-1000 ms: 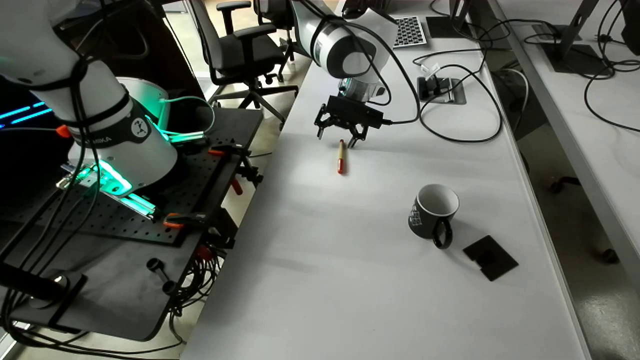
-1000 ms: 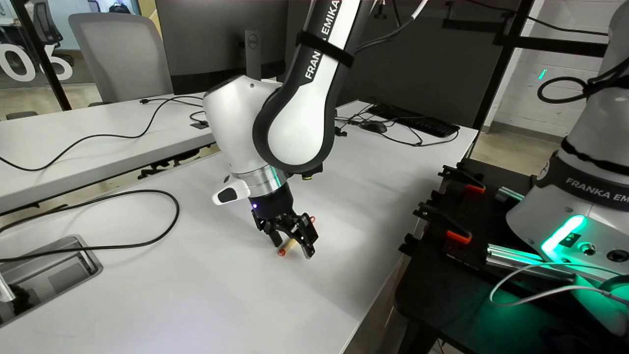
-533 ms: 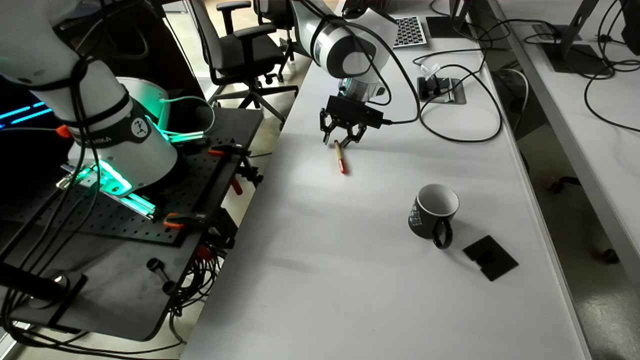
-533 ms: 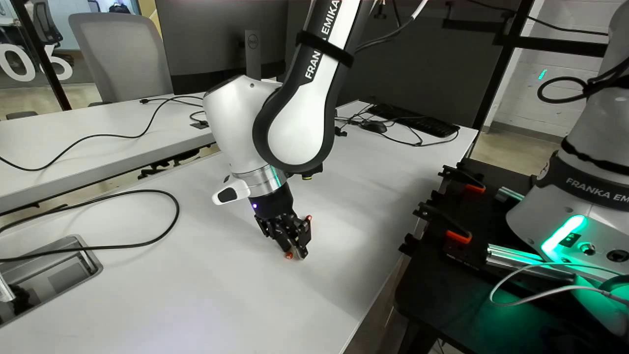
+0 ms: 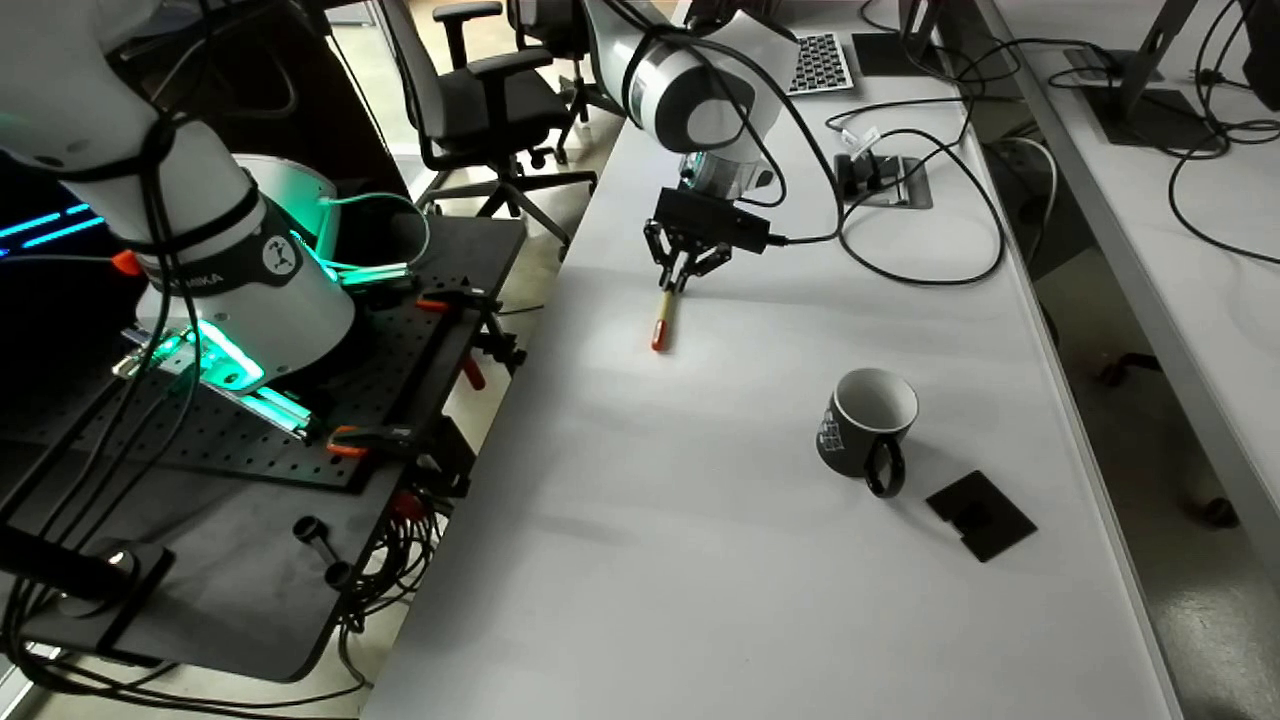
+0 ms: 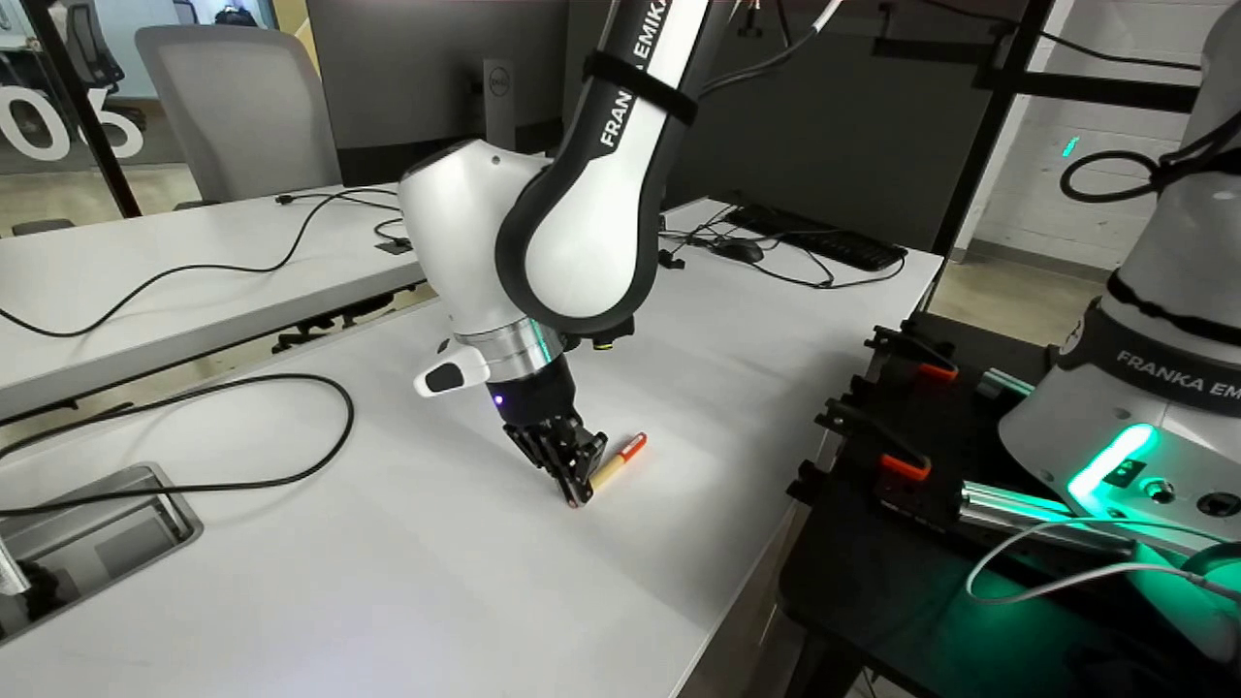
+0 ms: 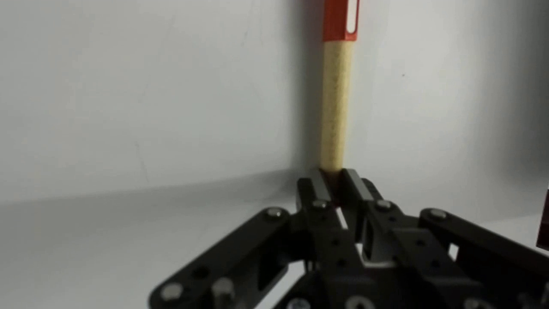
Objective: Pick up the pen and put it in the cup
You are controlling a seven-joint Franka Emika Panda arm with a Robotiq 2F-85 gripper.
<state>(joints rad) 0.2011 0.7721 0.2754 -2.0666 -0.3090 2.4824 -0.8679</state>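
In the gripper [image 7: 334, 180], closed to a slim gap, clasps the pen [image 7: 336, 103] near one end, low at the worktop [image 5: 700, 570]. Points its red end outward, on a long axis straight out from the fingertips [image 7: 319, 184]. In an exterior view, holds it well apart from the upright cup [image 5: 860, 432].

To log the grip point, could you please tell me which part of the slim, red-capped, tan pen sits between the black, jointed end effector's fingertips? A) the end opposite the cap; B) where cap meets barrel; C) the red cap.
A: the wrist view shows the end effector closed on the pen, far from its red cap.
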